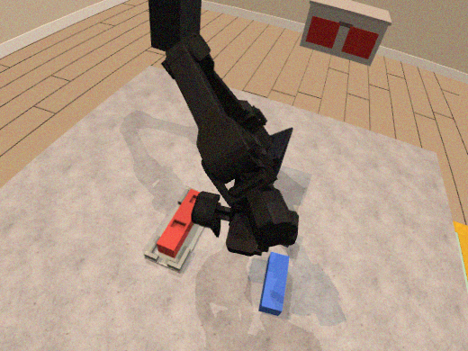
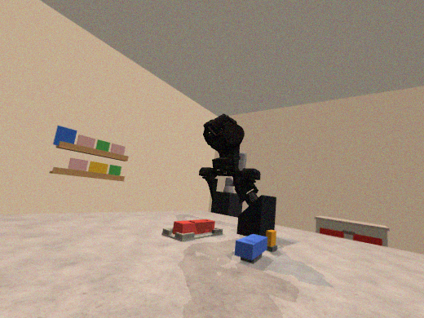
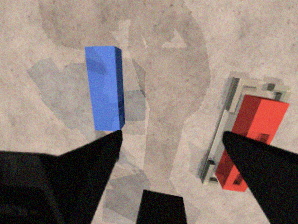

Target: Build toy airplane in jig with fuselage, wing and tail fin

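The red fuselage (image 1: 168,239) (image 2: 193,227) (image 3: 265,112) lies lengthwise and level in the grey jig (image 1: 181,262) (image 2: 184,236) (image 3: 233,95), its two top sockets empty. The blue wing (image 1: 275,281) (image 2: 249,246) (image 3: 105,90) rests apart from it, with a dark tab underneath. The small orange tail fin (image 2: 271,238) stands upright on its dark tab behind the wing. It is hidden in the top view and the wrist view. My gripper (image 1: 238,243) (image 2: 233,205) (image 3: 171,135) is open and empty, above the table between jig and wing.
The arm's dark base block (image 2: 257,216) stands behind the parts. An orange-yellow object (image 1: 462,247) shows at the right edge in the top view. A grey cabinet with red doors (image 1: 339,37) (image 2: 351,232) and wall shelves (image 2: 91,152) are far off.
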Controlling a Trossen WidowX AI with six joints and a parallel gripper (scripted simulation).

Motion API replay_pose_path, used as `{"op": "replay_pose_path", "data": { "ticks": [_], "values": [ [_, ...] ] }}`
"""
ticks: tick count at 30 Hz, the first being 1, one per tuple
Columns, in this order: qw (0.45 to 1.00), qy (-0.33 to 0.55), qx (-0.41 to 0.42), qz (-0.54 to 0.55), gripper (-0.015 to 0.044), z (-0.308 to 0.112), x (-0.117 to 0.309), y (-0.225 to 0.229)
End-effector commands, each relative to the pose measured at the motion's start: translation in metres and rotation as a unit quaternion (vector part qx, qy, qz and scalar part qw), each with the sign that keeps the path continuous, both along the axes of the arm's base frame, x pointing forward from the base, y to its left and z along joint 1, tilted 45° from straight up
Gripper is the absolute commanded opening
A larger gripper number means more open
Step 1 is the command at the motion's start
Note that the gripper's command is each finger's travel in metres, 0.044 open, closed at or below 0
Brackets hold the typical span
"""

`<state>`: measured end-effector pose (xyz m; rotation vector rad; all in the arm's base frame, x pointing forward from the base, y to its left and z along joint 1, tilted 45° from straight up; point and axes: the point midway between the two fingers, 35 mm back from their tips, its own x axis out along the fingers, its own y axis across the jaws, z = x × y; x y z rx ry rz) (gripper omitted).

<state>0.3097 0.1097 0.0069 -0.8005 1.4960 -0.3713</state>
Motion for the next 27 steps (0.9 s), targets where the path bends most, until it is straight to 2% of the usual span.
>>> {"op": "replay_pose_path", "data": {
  "ticks": [1,5,12,17,27],
  "values": [
    [1.000,-0.003,-0.003,-0.007,0.0440,-0.041,0.001,0.037],
    [1.000,-0.014,-0.006,-0.010,0.0440,-0.075,0.000,0.064],
    [1.000,-0.015,-0.006,-0.010,0.0440,-0.077,-0.001,0.066],
    [1.000,-0.015,-0.007,-0.010,0.0440,-0.106,0.003,0.037],
    [1.000,-0.015,-0.008,-0.010,0.0440,-0.119,0.005,0.025]
  ]
}}
